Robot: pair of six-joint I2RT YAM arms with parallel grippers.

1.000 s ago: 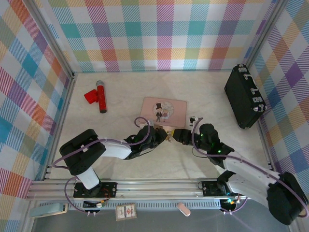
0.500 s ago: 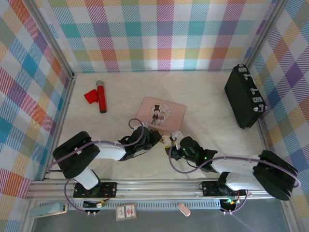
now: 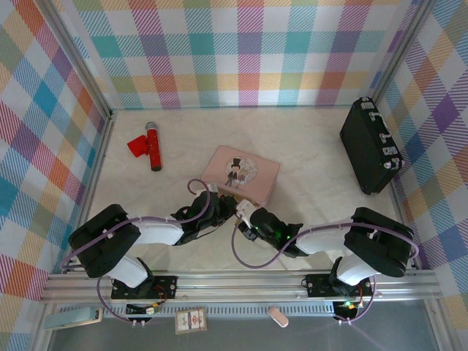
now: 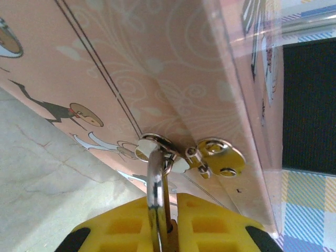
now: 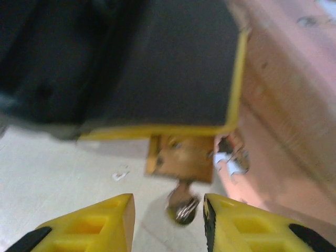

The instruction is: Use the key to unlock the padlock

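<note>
The brass padlock (image 5: 181,157) hangs by its silvery shackle (image 4: 156,181) from the metal hasp (image 4: 218,157) on the pink tin box (image 3: 245,172). My left gripper (image 4: 170,212) is shut on the padlock's shackle, its yellow fingers (image 4: 220,226) on either side. In the top view my left gripper (image 3: 227,208) sits at the box's near edge. The key (image 5: 181,207) sticks out of the padlock's underside, blurred. My right gripper (image 5: 168,203) is open, one yellow fingertip on each side of the key's head, with gaps. From above, my right gripper (image 3: 245,215) meets the left one.
A red microphone-like object (image 3: 150,145) lies at the back left. A black case (image 3: 371,145) stands against the right wall. Plaid walls enclose the table on three sides. A small white scrap (image 5: 121,173) lies on the table near the padlock.
My right arm has swung left and nearer, bringing its gripper from beside the box to the key under the padlock. The left gripper and box shifted slightly left.
</note>
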